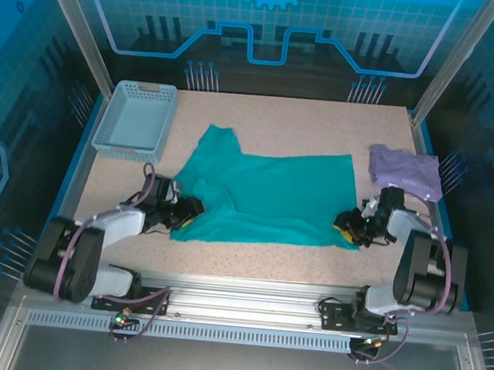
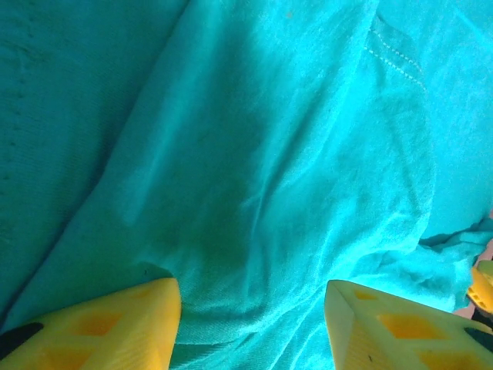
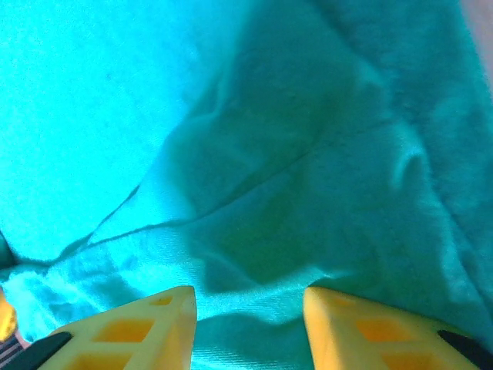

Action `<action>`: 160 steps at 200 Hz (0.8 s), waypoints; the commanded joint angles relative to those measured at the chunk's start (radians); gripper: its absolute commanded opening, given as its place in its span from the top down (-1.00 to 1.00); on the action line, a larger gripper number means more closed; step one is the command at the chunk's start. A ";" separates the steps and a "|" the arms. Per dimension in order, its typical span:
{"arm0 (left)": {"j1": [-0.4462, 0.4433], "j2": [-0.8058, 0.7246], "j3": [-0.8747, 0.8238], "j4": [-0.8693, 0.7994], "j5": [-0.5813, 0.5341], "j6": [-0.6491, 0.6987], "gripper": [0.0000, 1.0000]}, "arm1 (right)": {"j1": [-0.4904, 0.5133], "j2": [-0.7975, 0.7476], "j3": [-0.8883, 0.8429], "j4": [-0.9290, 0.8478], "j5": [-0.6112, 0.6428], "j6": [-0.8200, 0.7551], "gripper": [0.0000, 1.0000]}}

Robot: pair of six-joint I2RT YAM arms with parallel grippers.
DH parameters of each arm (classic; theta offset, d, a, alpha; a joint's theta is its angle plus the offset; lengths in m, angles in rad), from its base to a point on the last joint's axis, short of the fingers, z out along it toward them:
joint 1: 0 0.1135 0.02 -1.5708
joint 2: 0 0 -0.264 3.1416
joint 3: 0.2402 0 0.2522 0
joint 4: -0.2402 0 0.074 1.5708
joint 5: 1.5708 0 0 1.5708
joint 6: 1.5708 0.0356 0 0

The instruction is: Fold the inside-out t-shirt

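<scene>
Seemingly barely begun: the teal t-shirt (image 1: 268, 195) lies spread mid-table (image 1: 322, 122), no tidy fold apparent. The left gripper (image 1: 186, 213) and right gripper (image 1: 347, 224) sit at its near corners, jaws parted over cloth, nothing pinched yet.

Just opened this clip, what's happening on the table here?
Two robot arms are working on a teal t-shirt spread on the table. The left gripper sits at its near left edge and the right gripper at its near right corner, each with fingers apart over the cloth. No fold looks made yet. A lavender garment and a blue basket sit aside.
</scene>
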 commanded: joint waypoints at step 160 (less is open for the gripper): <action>0.014 0.438 0.687 -0.077 -0.189 0.147 -0.32 | 0.152 0.680 0.967 -0.204 0.477 -0.075 -0.01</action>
